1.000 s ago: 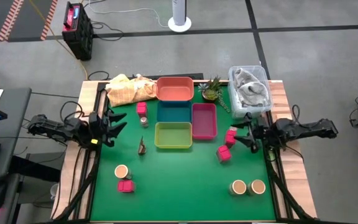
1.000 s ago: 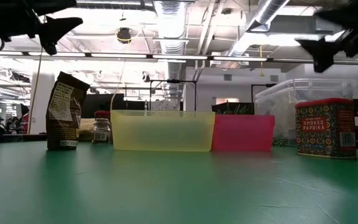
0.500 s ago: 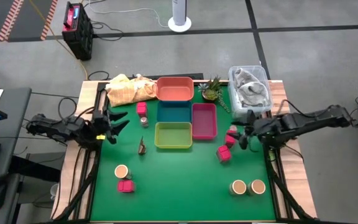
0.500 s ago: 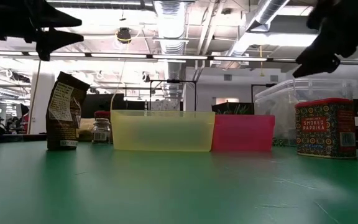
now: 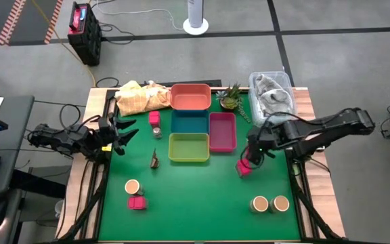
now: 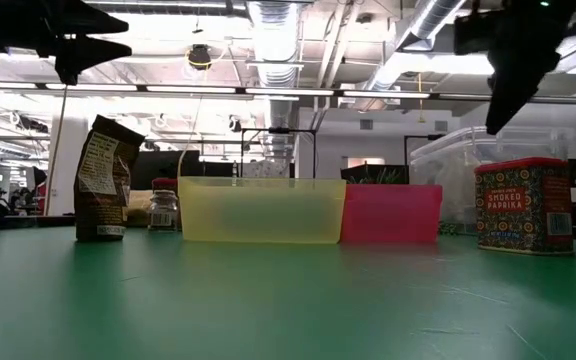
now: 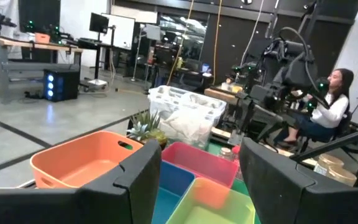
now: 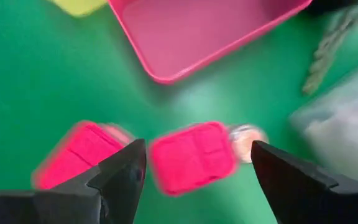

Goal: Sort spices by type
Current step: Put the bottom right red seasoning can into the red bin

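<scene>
Trays [image 5: 189,146] empty; spices [image 5: 135,202] unsorted across tabletop [image 5: 195,203]. Right gripper [image 8: 194,163] jaws open over pink box [image 8: 192,157], centre right; left gripper [image 5: 122,131] jaws open, idle.

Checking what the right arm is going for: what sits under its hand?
Under the open right hand lies a pink spice box, a second pink box beside it, and a small jar behind it, partly hidden. The second box's label reads "Smoked Paprika"; the other labels cannot be read.

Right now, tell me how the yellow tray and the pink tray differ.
The yellow tray lies crosswise at the front of the tray cluster; the pink tray runs lengthwise beside it, on the right gripper's side. In the low view the yellow tray's wall looks translucent, the pink tray's solid. Both are empty rectangular trays touching each other on the green table.
</scene>
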Tool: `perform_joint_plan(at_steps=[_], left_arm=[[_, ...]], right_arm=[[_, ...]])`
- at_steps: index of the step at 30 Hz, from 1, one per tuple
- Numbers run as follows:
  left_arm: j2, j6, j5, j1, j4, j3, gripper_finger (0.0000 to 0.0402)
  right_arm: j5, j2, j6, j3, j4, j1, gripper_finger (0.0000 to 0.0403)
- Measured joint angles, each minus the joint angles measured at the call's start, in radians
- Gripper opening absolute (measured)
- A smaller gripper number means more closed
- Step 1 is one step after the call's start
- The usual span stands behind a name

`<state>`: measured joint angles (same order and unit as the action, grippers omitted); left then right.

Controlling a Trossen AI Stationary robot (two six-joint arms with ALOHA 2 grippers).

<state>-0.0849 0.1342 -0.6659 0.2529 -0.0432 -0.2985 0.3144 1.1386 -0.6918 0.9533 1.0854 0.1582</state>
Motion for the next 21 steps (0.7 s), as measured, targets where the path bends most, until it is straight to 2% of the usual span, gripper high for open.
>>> perform_joint_plan(at_steps=[3, 7, 11, 21], left_arm=[[0.000, 0.010, 0.014, 0.000, -0.006, 0.000, 0.0206], [0.000, 0.010, 0.054, 0.000, -0.005, 0.000, 0.0206], [0.000, -0.005, 0.071, 0.000, -0.025, 0.000, 0.0206], [0.000, -0.049, 0.074, 0.000, -0.049, 0.000, 0.0206]], right_arm=[[-0.059, 0.047, -0.130, 0.024, 0.007, -0.023, 0.0315], [-0.104, 0.101, -0.198, 0.044, -0.010, 0.002, 0.0317], [-0.122, 0.178, -0.283, 0.100, -0.028, 0.077, 0.0321], [-0.136, 0.425, -0.535, 0.316, 0.136, 0.245, 0.0322]])
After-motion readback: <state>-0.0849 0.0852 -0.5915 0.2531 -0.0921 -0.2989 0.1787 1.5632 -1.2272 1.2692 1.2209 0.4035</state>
